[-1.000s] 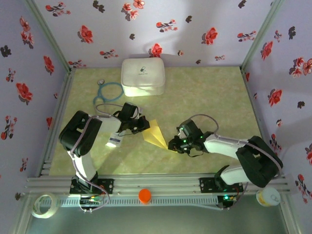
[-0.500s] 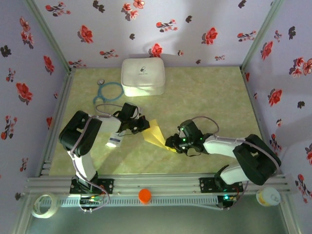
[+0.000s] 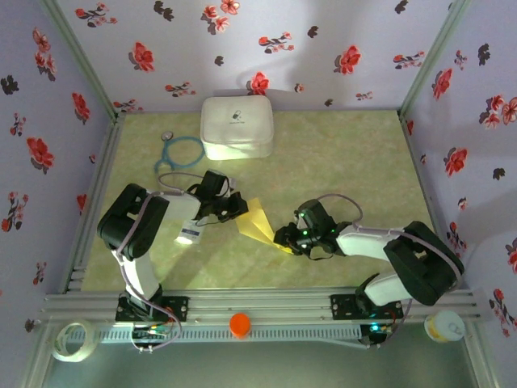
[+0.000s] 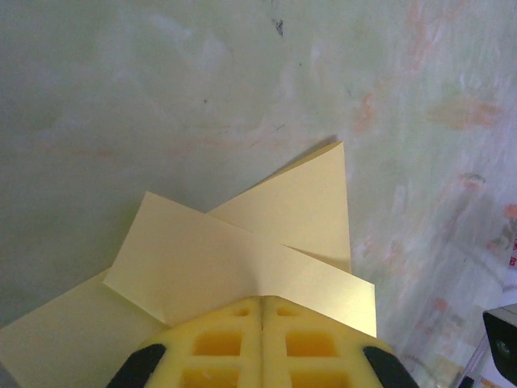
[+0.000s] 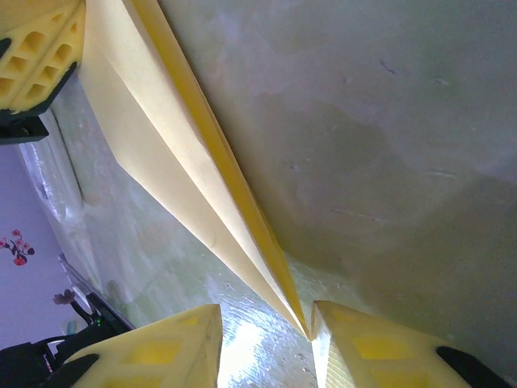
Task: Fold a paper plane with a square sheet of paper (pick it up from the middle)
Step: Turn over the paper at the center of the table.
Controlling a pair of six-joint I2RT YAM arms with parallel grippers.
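Desk (image 3: 339,162): mottled pale green, enclosed on three sides by lilac walls (image 3: 323,48) printed with red and dark flowers; white case (image 3: 236,127) at the back, stethoscope (image 3: 179,152) just left of it. Yellow plane (image 3: 260,220): lies mid-desk between the arms. Left fingers (image 3: 234,208) closed together, tips on its wide end; right fingers (image 3: 283,239) parted, its point between them.
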